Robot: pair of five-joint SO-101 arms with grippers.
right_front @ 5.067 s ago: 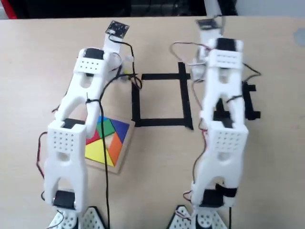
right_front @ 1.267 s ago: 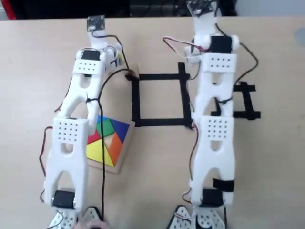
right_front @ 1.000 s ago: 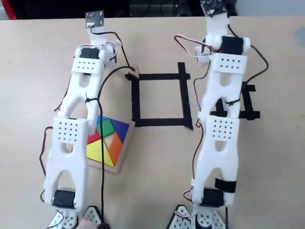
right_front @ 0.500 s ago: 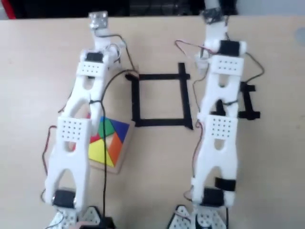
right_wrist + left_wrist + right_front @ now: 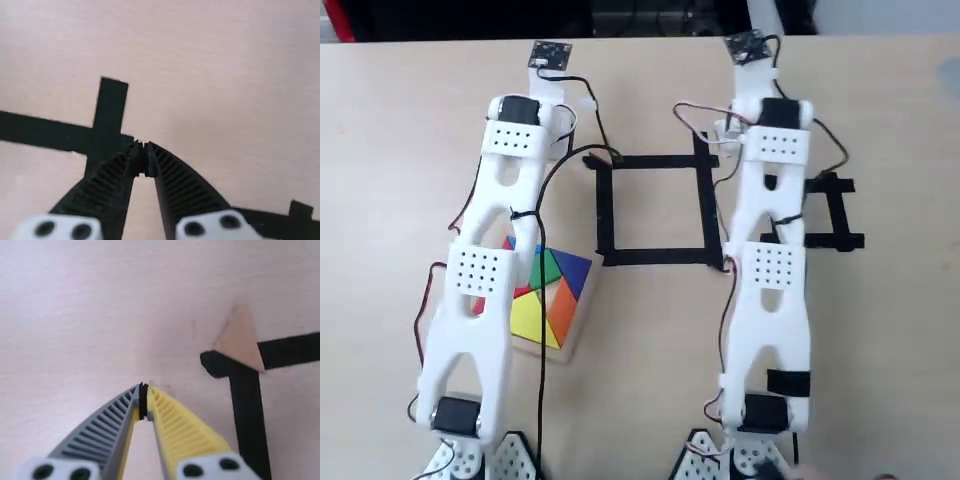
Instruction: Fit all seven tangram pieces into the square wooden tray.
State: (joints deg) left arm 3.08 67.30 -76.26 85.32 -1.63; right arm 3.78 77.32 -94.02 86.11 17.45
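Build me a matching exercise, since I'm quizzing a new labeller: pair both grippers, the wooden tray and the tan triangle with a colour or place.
Things:
1. left gripper
2. right gripper
3. wooden tray
4. tan triangle

Descriptions:
A. on a corner of the black tape
B. black fingers
C. grey and yellow fingers
D. partly under the left arm

Pairs: 1-C, 2-B, 3-D, 4-A.

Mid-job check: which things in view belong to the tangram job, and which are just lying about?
Job:
- square wooden tray
- coloured tangram pieces lying in it
- pale tan triangular piece, possibly a stray tangram piece
- left pincer and right pincer, both shut

Lying about:
- black tape square, whose corner that triangle overlaps
- separate black tape strips
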